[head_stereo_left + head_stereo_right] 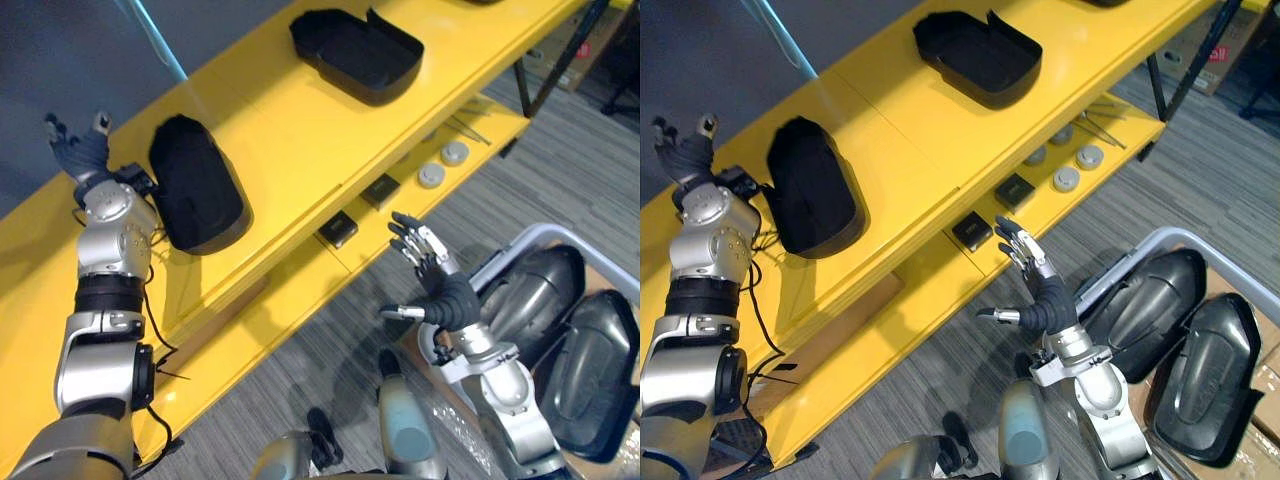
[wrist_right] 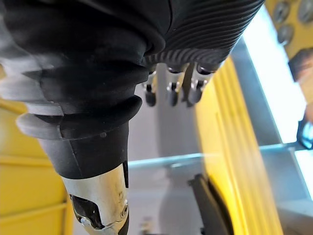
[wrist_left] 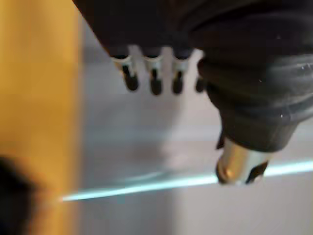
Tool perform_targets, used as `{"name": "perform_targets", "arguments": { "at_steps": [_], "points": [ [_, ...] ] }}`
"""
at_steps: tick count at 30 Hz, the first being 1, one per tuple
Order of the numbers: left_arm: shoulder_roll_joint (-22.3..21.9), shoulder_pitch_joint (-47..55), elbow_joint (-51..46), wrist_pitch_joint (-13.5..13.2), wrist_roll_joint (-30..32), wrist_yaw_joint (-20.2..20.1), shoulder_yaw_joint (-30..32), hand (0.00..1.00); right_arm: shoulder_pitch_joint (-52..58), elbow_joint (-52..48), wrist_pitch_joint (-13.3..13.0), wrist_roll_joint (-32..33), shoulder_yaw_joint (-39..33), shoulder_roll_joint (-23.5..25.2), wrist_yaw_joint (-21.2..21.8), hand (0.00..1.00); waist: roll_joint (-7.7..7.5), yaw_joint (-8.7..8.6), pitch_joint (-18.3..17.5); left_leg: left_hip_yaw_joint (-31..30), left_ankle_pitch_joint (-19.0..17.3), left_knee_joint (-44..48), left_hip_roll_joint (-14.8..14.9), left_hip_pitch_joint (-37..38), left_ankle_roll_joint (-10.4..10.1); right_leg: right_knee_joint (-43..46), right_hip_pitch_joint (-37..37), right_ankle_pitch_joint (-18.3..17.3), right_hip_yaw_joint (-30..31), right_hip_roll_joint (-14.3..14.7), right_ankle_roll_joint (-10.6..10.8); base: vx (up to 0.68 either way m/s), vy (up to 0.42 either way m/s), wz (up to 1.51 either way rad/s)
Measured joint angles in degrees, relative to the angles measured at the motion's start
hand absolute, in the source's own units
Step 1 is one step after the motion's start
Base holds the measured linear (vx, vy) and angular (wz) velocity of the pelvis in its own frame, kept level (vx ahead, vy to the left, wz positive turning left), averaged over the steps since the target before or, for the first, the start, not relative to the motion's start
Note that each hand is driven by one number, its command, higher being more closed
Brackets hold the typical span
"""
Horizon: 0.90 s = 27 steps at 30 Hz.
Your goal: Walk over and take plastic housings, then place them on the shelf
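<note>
Left eye view crops the lower-right housing (image 1: 592,375).

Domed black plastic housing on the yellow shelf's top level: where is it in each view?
Left eye: left of centre, domed black plastic housing beside left hand.
Right eye: left of centre.
Left wrist: cannot tell.
Right wrist: cannot tell.
Shared landmark: yellow shelf.

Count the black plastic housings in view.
5 housings: one on the yellow shelf beside the left hand, two farther along, two in the bin. Others may be hidden.
</note>
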Motion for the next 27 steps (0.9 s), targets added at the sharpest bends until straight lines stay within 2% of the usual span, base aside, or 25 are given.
{"name": "perform_targets", "arguments": {
  "at_steps": [3, 4, 6, 8, 11, 13, 14, 15, 16, 17, 18, 19, 20, 21, 22, 26, 27],
  "points": [
    [-0.22, 1.51, -5.55, -0.42, 0.1, -3.72, -0.11, 0.0, -0.29, 0.84, 0.01, -0.21, 0.09, 0.81, -1.93, 0.0, 0.21, 0.3, -2.48, -1.26, 0.48, -1.6, -0.07, 1.66, 0.02, -1.97, 2.42, 0.1, -1.28, -0.13, 0.14, 0.07, 0.019, 0.19],
    [-0.29, 2.81, -6.4, 0.54, 0.27, -4.8, -0.13, 0.0, -0.5, 1.54, 0.21, -0.18, 0.09, 1.07, -3.11, 0.0, 0.22, 0.57, -2.79, -1.85, 0.52, -1.94, -0.02, 2.85, 0.04, -2.76, 4.07, 0.1, -1.99, 0.1, 0.15, 0.03, -0.003, 0.13],
    [-0.29, 4.22, -5.88, 0.96, 0.24, -5.01, -0.12, 0.0, -0.5, 1.62, 0.47, -0.19, 0.05, 1.28, -4.15, 0.0, 0.4, 0.77, -3.34, -2.41, 0.53, -2.04, -0.03, 3.07, 0.06, -3.62, 4.94, 0.34, -2.44, 0.07, 0.22, 0.01, -0.002, 0.12],
    [-0.29, 5.52, -4.82, 0.0, -0.1, -5.37, -0.11, 0.0, -0.48, 1.65, 0.55, -0.2, 0.01, 1.47, -4.36, 0.0, 0.35, 1.68, -3.98, -2.29, 1.05, -2.92, -0.12, 3.23, 0.27, -5.14, 5.35, 1.3, -2.41, 0.13, 0.2, 0.0, 0.006, 0.02],
    [-0.26, 5.5, -4.58, -5.68, -0.33, -6.1, 0.18, 0.0, -0.21, 1.68, 0.55, -0.12, -0.63, 2.4, -4.28, 0.0, 0.02, 2.35, -4.25, -2.44, 1.69, -3.84, -0.03, 3.26, 0.34, -9.1, 6.96, 3.4, -2.83, 0.26, 0.2, 0.0, 0.004, 0.02],
    [-0.46, 9.43, -13.05, -11.16, -0.23, -8.0, 2.76, 0.0, 0.32, 2.19, 0.56, 1.52, -1.54, 3.43, -3.93, 0.0, -0.06, 2.25, -5.6, -2.78, 2.33, -4.99, -0.05, 2.77, 0.41, -12.38, 7.8, 4.94, -3.79, 0.17, 0.14, 0.01, 0.007, 0.1],
    [-0.89, 11.55, -16.85, -12.33, 0.11, -8.48, 3.52, 0.0, 0.61, 2.35, 0.59, 2.26, -1.95, 3.78, -3.94, 0.0, 0.0, 2.26, -5.81, -2.91, 2.35, -5.08, 0.01, 2.86, 0.41, -13.07, 8.25, 5.18, -3.93, 0.22, 0.14, 0.06, 0.007, 0.13],
    [-3.16, 17.15, -24.85, -14.67, 2.0, -9.03, 4.93, 0.0, 1.45, 2.94, 0.59, 2.36, -3.13, 4.44, -4.0, 0.0, 0.21, 2.36, -6.43, -3.58, 2.35, -5.24, 0.14, 3.11, 0.41, -14.22, 9.36, 5.47, -4.47, 0.26, 0.18, 0.06, 0.006, 0.17],
    [-5.04, 20.68, -29.22, -15.62, 2.9, -9.52, 5.75, 0.0, 1.77, 3.47, 0.59, 2.35, -3.76, 4.67, -4.04, 0.0, 0.35, 2.39, -6.97, -4.24, 2.35, -5.36, 0.2, 3.19, 0.41, -14.61, 9.81, 5.48, -5.0, 0.26, 0.18, 0.09, 0.01, 0.27],
    [-10.23, 29.11, -38.24, -17.4, 4.63, -10.71, 6.89, 0.0, 2.59, 4.08, 0.6, 2.29, -5.13, 4.93, -4.18, 0.0, 0.63, 2.9, -7.52, -4.8, 2.35, -5.76, 0.34, 4.2, 0.41, -15.53, 11.41, 5.49, -5.56, 0.35, 0.18, 0.1, 0.019, 0.23],
    [-15.65, 37.77, -45.48, -19.73, 5.06, -11.63, 6.8, 0.0, 3.09, 4.18, 0.6, 2.19, -6.59, 5.32, -4.33, 0.0, 0.6, 4.18, -7.73, -5.32, 2.35, -5.76, 0.45, 4.92, 0.41, -16.42, 13.02, 5.49, -6.02, 0.34, 0.18, 0.09, 0.021, 0.24],
    [-18.42, 42.07, -48.08, -20.73, 5.66, -12.32, 6.76, 0.0, 3.18, 4.17, 0.59, 2.13, -7.24, 5.57, -4.49, 0.0, 0.5, 4.65, -8.19, -5.76, 2.35, -5.72, 0.49, 4.89, 0.41, -16.87, 13.48, 5.49, -6.66, 0.33, 0.17, 0.05, 0.004, 0.33],
    [-23.53, 49.74, -52.1, -21.85, 7.11, -13.23, 6.74, 0.0, 3.19, 4.17, 0.53, 2.11, -8.78, 6.37, -4.9, 0.0, 0.13, 5.83, -9.03, -6.89, 2.34, -5.74, 0.55, 4.83, 0.4, -17.87, 14.25, 5.68, -7.95, 0.38, 0.05, 0.03, -0.023, 0.51],
    [-26.79, 55.48, -54.65, -22.43, 8.98, -14.05, 6.81, 0.0, 3.19, 4.17, 0.53, 2.11, -10.35, 7.13, -5.28, 0.0, -0.59, 7.22, -9.29, -7.94, 2.33, -5.75, 0.62, 4.81, 0.37, -18.77, 15.27, 5.9, -8.91, 0.41, 0.0, 0.01, -0.038, 0.57],
    [-28.57, 60.13, -56.54, -23.37, 9.2, -15.37, 7.03, 0.0, 2.96, 4.18, 0.53, 2.15, -11.46, 7.27, -5.31, 0.0, -1.3, 8.94, -9.63, -8.74, 2.36, -5.72, 0.63, 4.77, 0.25, -19.55, 16.02, 6.11, -9.98, 0.4, -0.04, -0.01, -0.028, 0.45],
    [-30.97, 67.39, -59.87, -25.92, 9.33, -17.53, 8.51, 0.0, 0.78, 4.18, 0.51, 2.16, -12.24, 8.73, -5.45, 0.0, -3.03, 11.95, -10.44, -10.44, 2.45, -5.65, 0.41, 4.72, 0.01, -20.94, 17.79, 6.32, -11.75, 0.1, 0.04, -0.04, -0.013, 0.24],
    [-34.23, 70.42, -60.25, -26.58, 10.52, -23.67, 8.45, 0.0, -1.85, 5.88, 0.51, 2.26, -13.38, 10.98, -9.57, 0.0, -8.27, 13.31, -11.57, -11.83, 2.65, -5.73, 0.24, 2.88, -0.45, -20.9, 17.19, 6.3, -13.88, -0.61, 0.04, -0.02, -0.003, 0.08]
  ]
}}
